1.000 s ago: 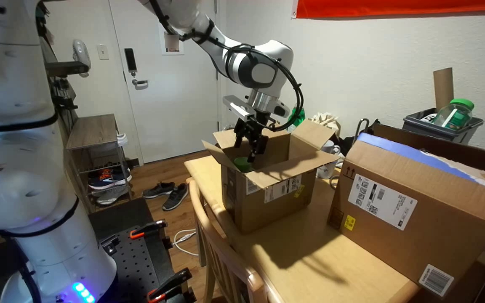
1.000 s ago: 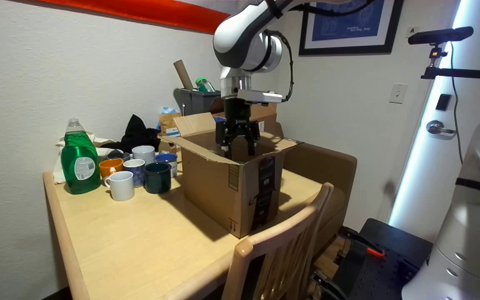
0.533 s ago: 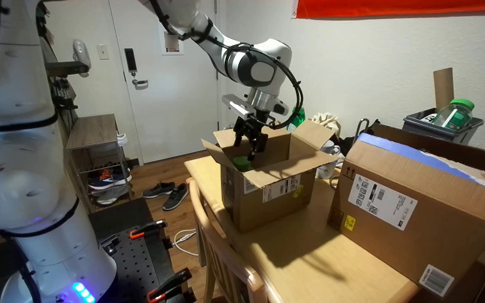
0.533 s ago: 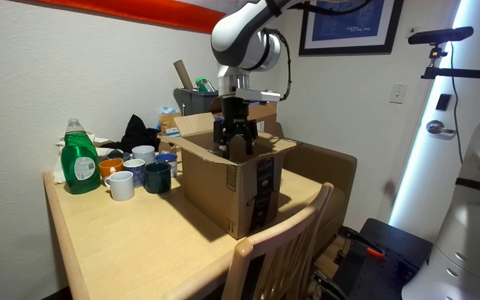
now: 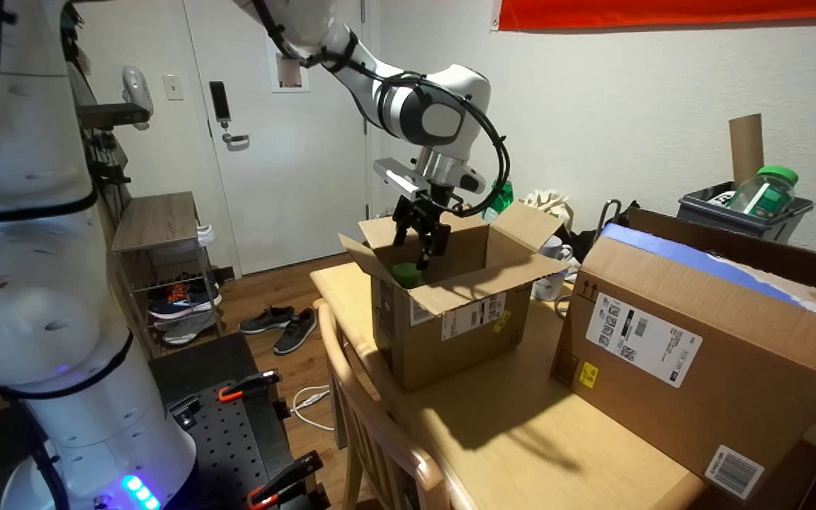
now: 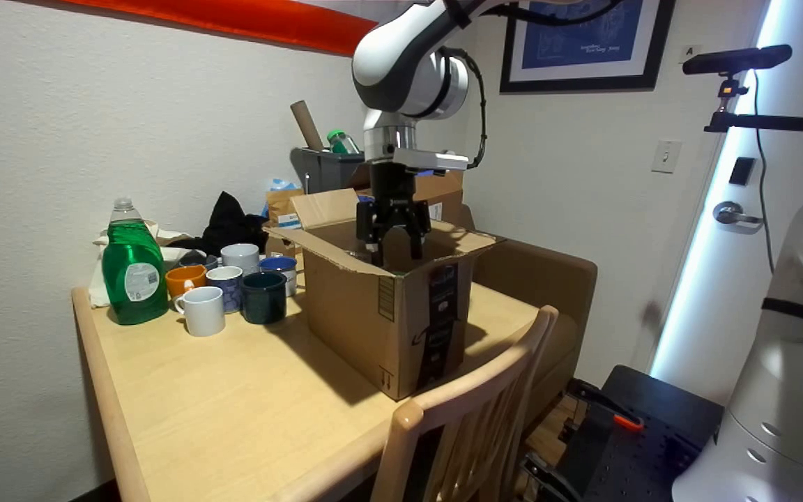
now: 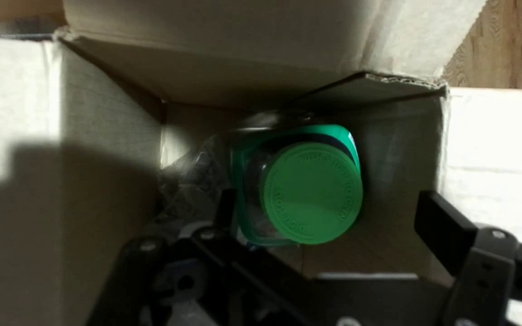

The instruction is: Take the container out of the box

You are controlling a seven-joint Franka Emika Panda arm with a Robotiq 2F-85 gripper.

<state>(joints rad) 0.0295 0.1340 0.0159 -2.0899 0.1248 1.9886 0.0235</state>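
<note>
The container (image 7: 306, 190) is not out yet: it stands in the box (image 6: 353, 321), next to crumpled clear plastic (image 7: 195, 179). The fingers (image 7: 446, 231) are apart in the box's mouth, gripping nothing, so the approach looks nearly done; closing on it and lifting it clear seem to remain. Well apart from the box, a bin (image 6: 332, 171) holds a tube (image 6: 307, 125) and a green-capped jar (image 6: 343, 143)

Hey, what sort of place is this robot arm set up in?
Probably a home, perhaps an apartment's dining corner close to a door: a rack holding shoes stands near that door, and several mugs sit on a table with a wooden chair beside it.
</note>
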